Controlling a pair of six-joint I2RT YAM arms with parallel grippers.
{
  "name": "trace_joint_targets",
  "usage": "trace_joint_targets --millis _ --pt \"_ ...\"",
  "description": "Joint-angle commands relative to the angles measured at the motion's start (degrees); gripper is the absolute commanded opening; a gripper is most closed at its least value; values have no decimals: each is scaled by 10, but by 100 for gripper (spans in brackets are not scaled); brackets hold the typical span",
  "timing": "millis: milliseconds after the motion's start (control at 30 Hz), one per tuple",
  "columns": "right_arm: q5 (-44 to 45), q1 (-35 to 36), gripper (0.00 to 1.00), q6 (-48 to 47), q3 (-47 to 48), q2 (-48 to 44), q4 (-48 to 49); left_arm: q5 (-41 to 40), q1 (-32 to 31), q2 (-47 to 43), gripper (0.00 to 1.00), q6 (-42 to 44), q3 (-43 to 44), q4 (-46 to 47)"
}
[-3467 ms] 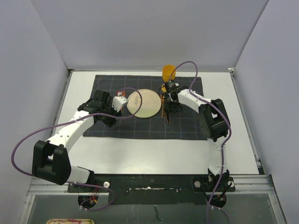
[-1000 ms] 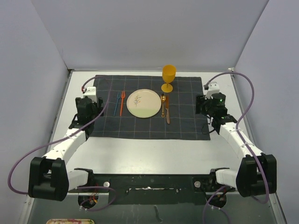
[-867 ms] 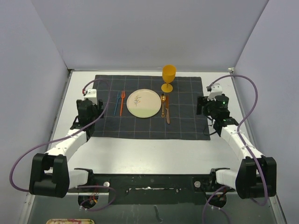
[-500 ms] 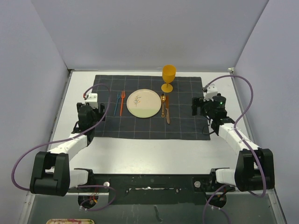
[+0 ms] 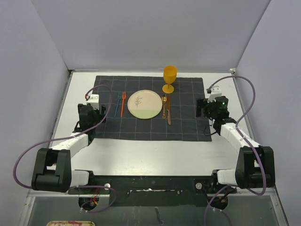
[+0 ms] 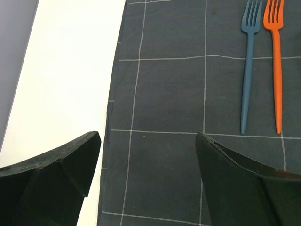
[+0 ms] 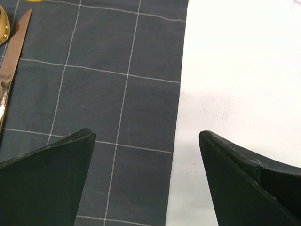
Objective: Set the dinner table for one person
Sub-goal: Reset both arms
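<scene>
Both wide and empty, your left gripper [image 6: 146, 141] is hanging left of the plate [image 5: 144, 104] past the forks [image 6: 248, 70], while your right gripper [image 7: 146, 136] is hanging right of it.

The left arm [image 5: 70, 140] and right arm [image 5: 235, 134] sit folded low, forearms reaching forward. The left hand [image 6: 146, 139] and right hand [image 7: 146, 134] are empty, jaws spread wide.
</scene>
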Motion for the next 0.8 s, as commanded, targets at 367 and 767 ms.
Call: trace_joint_targets --millis 367,767 --pt "-20 0 98 -62 -81 16 225 43 5 15 84 12 -71 249" --pt "32 30 98 -36 -15 61 131 20 4 18 88 -1 -60 225"
